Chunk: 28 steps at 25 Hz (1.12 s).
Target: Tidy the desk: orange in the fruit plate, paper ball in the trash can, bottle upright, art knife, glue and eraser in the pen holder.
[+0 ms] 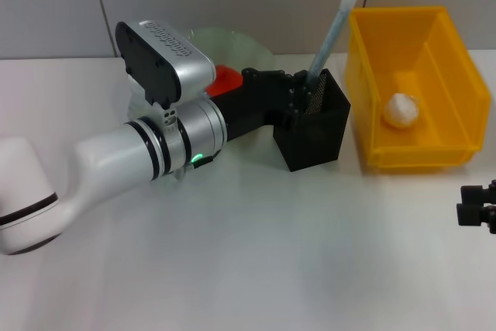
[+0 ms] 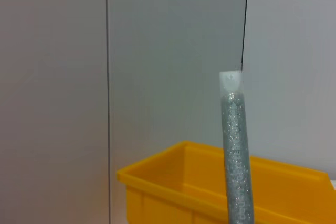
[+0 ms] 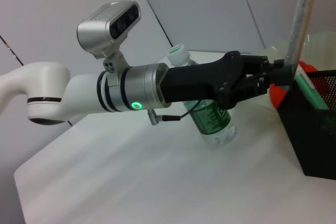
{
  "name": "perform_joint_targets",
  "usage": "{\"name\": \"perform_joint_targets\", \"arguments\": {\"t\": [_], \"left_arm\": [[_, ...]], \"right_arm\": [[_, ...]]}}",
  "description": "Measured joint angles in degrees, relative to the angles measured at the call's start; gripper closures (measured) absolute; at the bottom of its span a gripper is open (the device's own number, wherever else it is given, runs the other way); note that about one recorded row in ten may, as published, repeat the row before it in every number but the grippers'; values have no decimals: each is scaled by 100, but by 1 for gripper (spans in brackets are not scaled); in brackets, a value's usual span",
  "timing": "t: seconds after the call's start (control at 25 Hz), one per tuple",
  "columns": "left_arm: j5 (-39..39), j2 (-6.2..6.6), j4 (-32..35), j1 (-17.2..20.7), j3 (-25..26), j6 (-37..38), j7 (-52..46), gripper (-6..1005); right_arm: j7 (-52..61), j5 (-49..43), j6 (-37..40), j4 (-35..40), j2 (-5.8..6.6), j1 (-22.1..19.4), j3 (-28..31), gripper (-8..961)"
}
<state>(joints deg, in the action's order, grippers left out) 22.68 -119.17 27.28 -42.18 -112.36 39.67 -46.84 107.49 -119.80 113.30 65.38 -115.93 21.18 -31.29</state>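
My left gripper point(image 1: 304, 97) reaches over the black mesh pen holder point(image 1: 318, 133) and is shut on the glue point(image 1: 329, 32), a grey glitter tube standing tilted with its lower end in the fingers. The tube also shows in the left wrist view point(image 2: 236, 156) and the right wrist view point(image 3: 302, 19). The orange point(image 1: 225, 78) lies in the glass fruit plate point(image 1: 240, 43) behind the arm. The paper ball point(image 1: 401, 110) lies in the yellow bin point(image 1: 442, 44). The bottle point(image 3: 210, 116) stands upright behind the arm. Something green point(image 3: 310, 88) is in the holder. My right gripper point(image 1: 479, 205) is parked at the right edge.
The yellow bin stands right beside the pen holder, on its right. The left arm point(image 1: 139, 153) stretches across the left half of the white table point(image 1: 294, 253). A grey panelled wall runs behind.
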Motion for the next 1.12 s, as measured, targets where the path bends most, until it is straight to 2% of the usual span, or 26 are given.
{"name": "perform_joint_targets", "arguments": {"t": [0.52, 0.76, 0.88, 0.96, 1.08, 1.12], "left_arm": [[-130, 0, 134, -28, -57, -394, -149, 726], [-142, 1, 216, 104, 12, -244, -172, 441], [-130, 41, 441, 397, 137, 121, -231, 326], [-54, 112, 697, 721, 249, 588, -280, 250], [262, 279, 1153, 1336, 423, 1211, -360, 219], [429, 346, 1341, 1590, 502, 1442, -399, 208]], "right_arm": [[-13, 1, -120, -147, 18, 124, -5, 496], [-98, 1, -157, -249, 35, 147, -9, 496], [-142, 1, -155, -265, 36, 154, -9, 496], [-166, 1, -133, -250, 29, 173, -8, 496], [-258, 50, -56, -226, -9, 227, -9, 495], [-393, 96, 0, -228, -56, 276, -9, 495]]}}
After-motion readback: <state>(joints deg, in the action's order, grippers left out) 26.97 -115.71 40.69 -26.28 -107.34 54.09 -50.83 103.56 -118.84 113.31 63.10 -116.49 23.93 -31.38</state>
